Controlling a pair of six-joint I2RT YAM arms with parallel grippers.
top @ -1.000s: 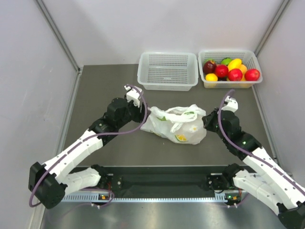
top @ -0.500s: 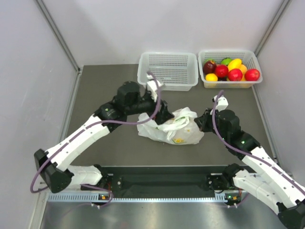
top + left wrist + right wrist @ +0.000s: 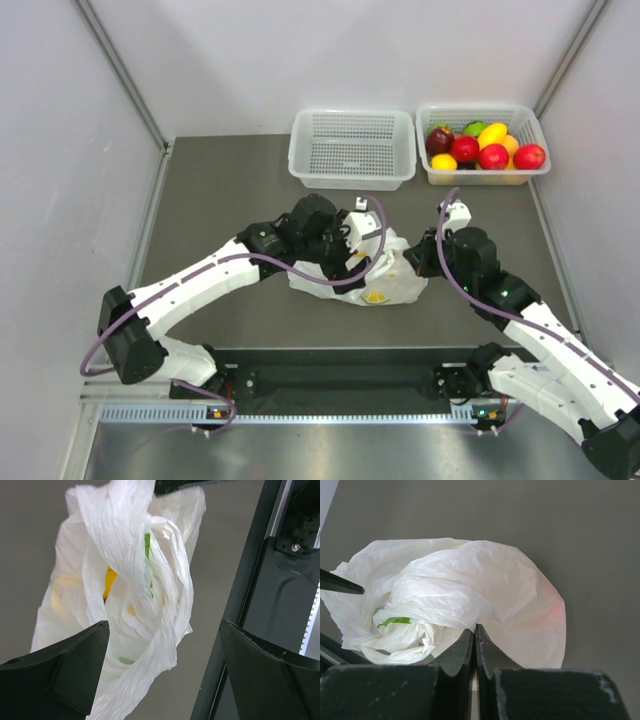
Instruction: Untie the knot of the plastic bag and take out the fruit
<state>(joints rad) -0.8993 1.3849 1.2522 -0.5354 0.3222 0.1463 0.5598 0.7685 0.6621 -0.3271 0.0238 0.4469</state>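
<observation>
Spread wide, the left gripper should pinch the knot squarely on its twisted strand. The right gripper, pressed together at the bag's three o'clock, should steady it.

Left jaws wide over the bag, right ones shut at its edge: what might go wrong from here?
The open left gripper straddles the knotted handles; closing there may grab loose film of the plastic bag and pull them tighter. The shut right gripper sits at the bag's edge; if it holds nothing, the bag may slide when pulled.
</observation>
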